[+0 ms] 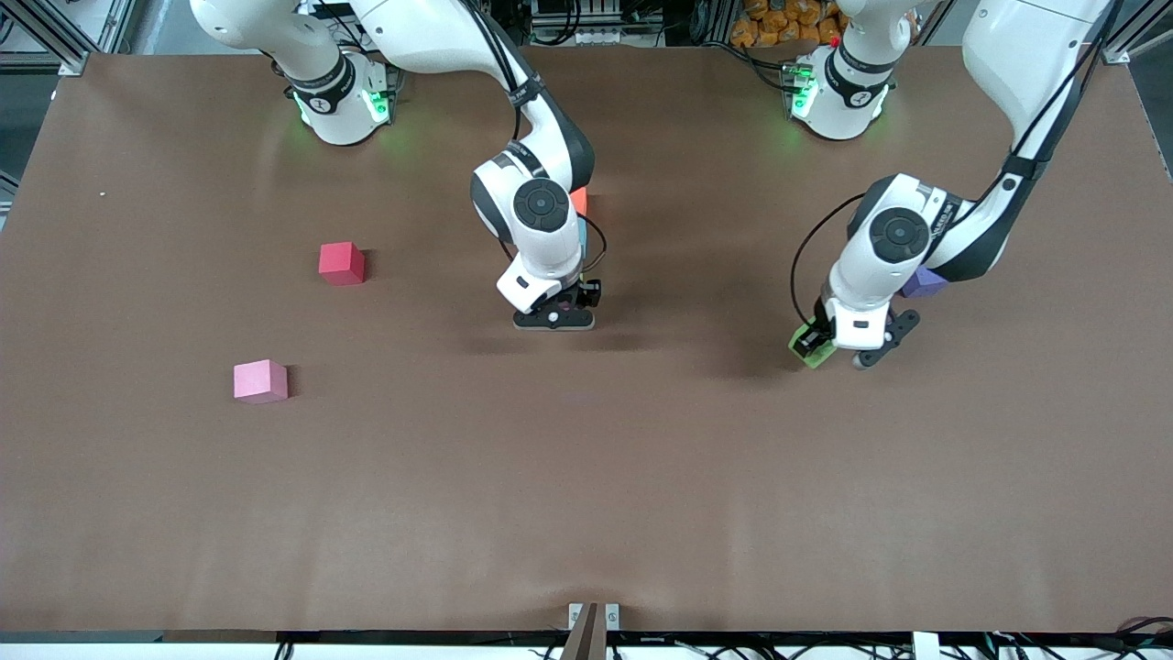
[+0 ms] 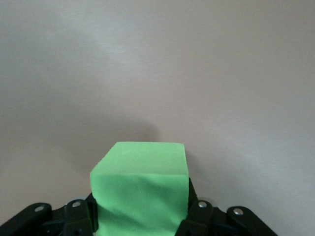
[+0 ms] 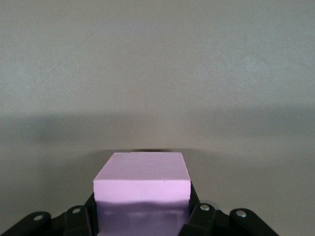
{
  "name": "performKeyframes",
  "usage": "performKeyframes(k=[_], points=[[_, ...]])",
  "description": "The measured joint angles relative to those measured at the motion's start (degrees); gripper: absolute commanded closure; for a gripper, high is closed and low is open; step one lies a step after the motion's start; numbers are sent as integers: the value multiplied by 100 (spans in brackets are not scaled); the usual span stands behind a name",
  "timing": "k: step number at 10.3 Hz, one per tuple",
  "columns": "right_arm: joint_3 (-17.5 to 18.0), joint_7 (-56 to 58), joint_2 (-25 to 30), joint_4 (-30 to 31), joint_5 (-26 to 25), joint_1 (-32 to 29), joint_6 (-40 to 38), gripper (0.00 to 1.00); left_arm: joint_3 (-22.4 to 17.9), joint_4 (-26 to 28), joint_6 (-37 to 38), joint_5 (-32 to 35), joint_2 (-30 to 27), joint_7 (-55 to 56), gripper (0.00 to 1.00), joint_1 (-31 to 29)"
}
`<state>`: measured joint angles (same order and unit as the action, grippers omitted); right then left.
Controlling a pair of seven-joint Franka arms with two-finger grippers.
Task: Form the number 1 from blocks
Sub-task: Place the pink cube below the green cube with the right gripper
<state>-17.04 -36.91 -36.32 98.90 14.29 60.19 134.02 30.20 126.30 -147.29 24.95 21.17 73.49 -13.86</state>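
My left gripper [image 1: 818,350] [image 2: 140,216] is shut on a green block [image 1: 810,347] [image 2: 140,172], low over the table toward the left arm's end. My right gripper [image 1: 553,321] [image 3: 141,219] is shut on a pale pink-lilac block [image 3: 141,177] low over the table's middle; the front view hides that block under the hand. Slivers of an orange block [image 1: 578,199] and a light blue block [image 1: 583,236] show past the right arm's wrist, mostly hidden. Another pink block [image 1: 260,381] lies alone on the table toward the right arm's end.
A red cube [image 1: 341,263] sits farther from the front camera than the lone pink block. A purple cube [image 1: 924,283] peeks out beside the left arm's wrist. Brown table top [image 1: 586,477] stretches bare toward the front camera.
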Motion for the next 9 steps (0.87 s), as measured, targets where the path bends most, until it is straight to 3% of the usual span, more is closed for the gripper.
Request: performKeyframes(k=[4,7,9], points=[[57,0,-6,68,0,43,8,38,14,-1005,363,0,483,-11,100,585],[126,0,-7,120,0,61,21,38,22,-2008,1130,0,1011,-79,100,1300],[136,0,-6,122,0,67,22,36,20,-2346,1237,6,1266,-219,100,1611]])
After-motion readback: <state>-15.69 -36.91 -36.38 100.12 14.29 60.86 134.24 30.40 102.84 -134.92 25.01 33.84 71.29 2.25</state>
